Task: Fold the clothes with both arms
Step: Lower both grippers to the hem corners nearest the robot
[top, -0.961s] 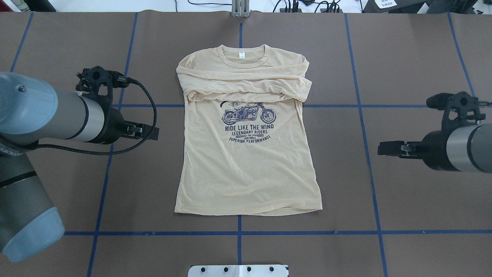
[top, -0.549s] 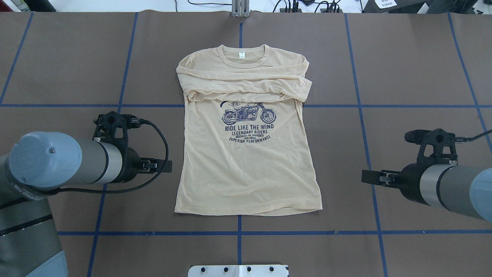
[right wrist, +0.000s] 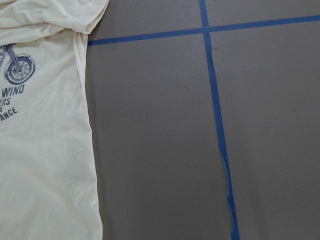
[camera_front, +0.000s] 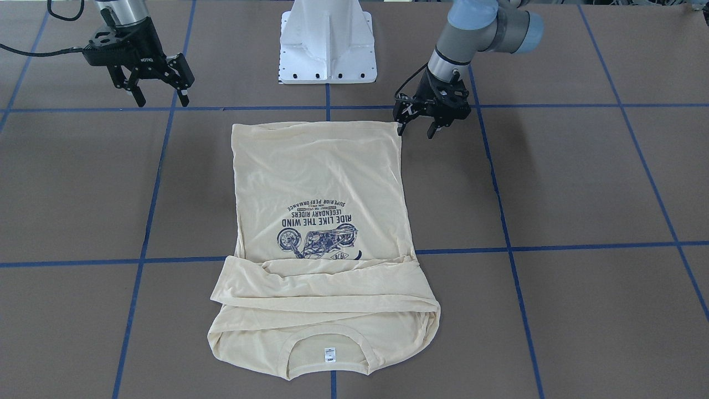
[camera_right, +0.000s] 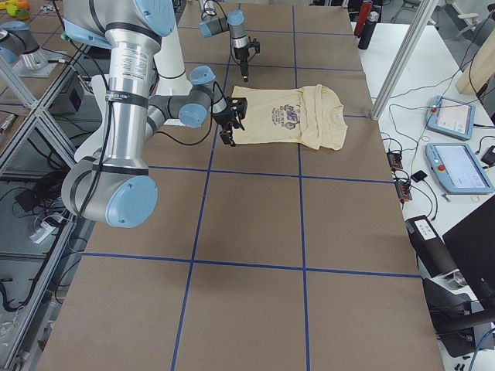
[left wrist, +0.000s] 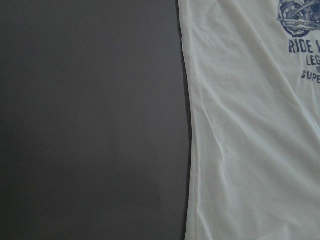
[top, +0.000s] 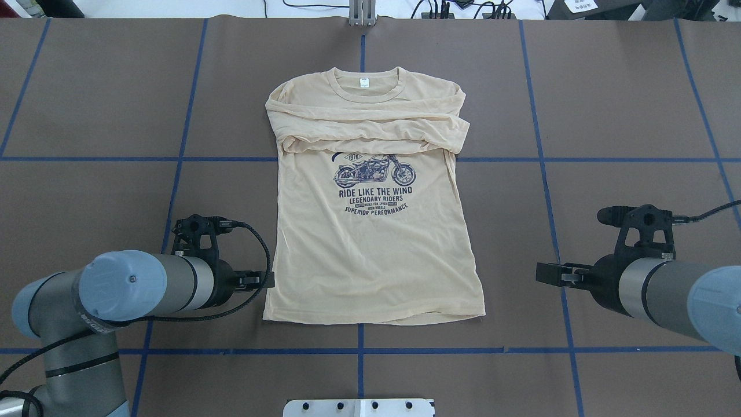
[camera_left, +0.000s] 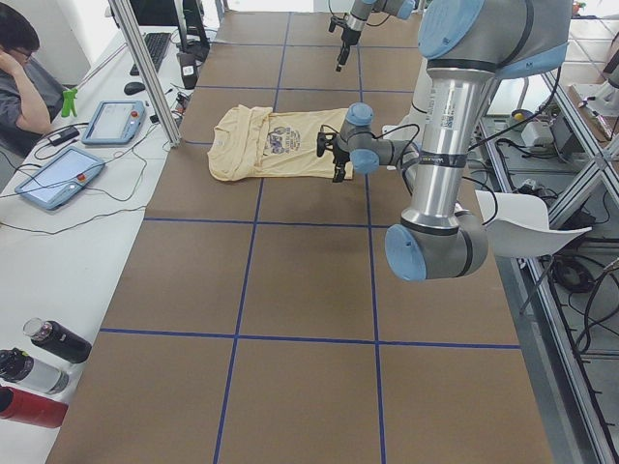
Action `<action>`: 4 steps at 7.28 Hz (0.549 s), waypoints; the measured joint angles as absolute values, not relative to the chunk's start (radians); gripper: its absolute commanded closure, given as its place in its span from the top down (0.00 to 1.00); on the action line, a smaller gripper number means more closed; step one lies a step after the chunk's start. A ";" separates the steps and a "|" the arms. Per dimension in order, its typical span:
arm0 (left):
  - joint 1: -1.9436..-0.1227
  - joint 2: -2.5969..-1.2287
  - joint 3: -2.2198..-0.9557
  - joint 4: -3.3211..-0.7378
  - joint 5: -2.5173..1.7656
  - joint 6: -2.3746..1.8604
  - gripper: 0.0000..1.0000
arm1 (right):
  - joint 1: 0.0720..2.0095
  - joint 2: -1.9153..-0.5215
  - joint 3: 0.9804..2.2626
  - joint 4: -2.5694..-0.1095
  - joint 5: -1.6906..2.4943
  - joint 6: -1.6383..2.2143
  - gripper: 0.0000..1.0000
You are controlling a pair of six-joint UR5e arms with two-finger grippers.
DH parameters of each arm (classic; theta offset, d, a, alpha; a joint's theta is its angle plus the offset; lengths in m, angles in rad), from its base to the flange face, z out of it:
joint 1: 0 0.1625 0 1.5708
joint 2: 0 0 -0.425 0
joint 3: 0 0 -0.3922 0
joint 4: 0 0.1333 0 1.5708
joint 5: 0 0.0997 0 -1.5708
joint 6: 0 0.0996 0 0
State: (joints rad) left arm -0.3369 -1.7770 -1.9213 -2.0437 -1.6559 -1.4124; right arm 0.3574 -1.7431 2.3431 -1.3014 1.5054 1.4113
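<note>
Shirt (top: 370,255): pale yellow, long-sleeved, flat and print-up at the middle of the brown bench (top: 625,104). The collar points to the bench edge away from the robot and the hem to the robot's edge. Both sleeves (top: 365,124) are folded across the chest, one over the other, just above the navy motorcycle print (top: 375,184). A small white label (top: 364,83) shows inside the neck. The lower body is smooth, with slight ripples along the hem.

Left tool (camera_front: 416,131): low over the bench at the hem corner on the robot's left, fingers apart, nothing between them. The finger nearest the corner sits just beside the cloth; whether it touches is unclear from these angles. Its wrist camera shows the shirt's side edge and bare bench.

Right tool (camera_front: 161,101): fingers spread wide and pointing down, empty. It is well apart from the shirt, out past the hem corner on the robot's right. Its wrist camera shows the shirt's other side edge and crossing blue tape lines (top: 608,159).

White robot base (camera_front: 328,44): at the robot's edge, in line with the shirt.
</note>
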 measured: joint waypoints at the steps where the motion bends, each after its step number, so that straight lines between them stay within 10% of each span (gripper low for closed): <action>1: -0.315 -1.779 -1.909 -2.061 -1.654 -1.436 0.58 | 0.357 -1.742 2.343 -1.301 1.505 1.411 1.00; 4: -0.266 -1.791 -1.905 -2.071 -1.653 -1.461 0.49 | 0.356 -1.742 2.342 -1.301 1.504 1.412 1.00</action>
